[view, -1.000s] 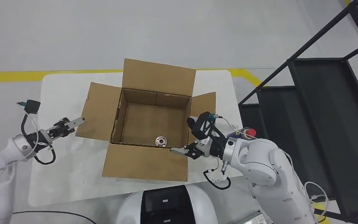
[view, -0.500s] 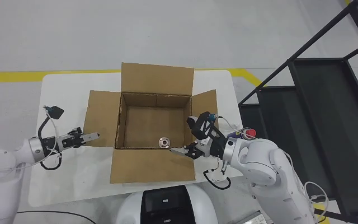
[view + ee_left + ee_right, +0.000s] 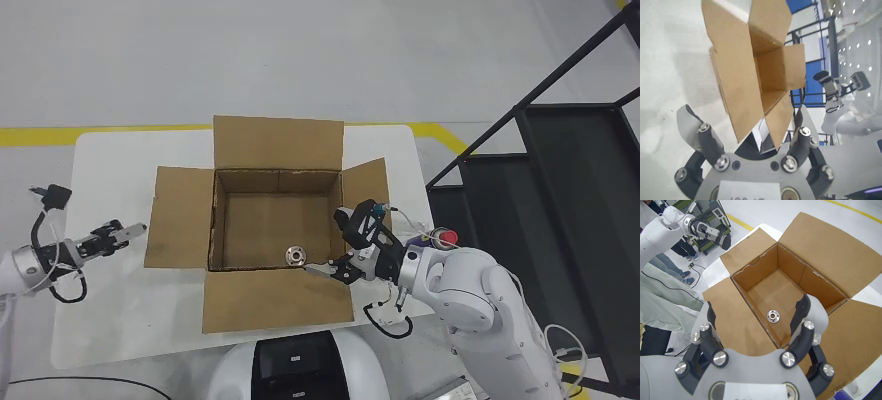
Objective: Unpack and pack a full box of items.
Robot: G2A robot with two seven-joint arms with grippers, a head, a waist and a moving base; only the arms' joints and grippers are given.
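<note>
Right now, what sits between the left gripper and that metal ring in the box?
The outspread flap and side wall of the cardboard box, in the top view.

box flap cropped, stairs cropped

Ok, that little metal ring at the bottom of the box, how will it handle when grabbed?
The metal ring looks like solid machined metal, so probably rigid and heavy for its size. It lies flat on the box floor, so it likely won't roll; its low profile and shiny surface may make pinching slippery.
</note>
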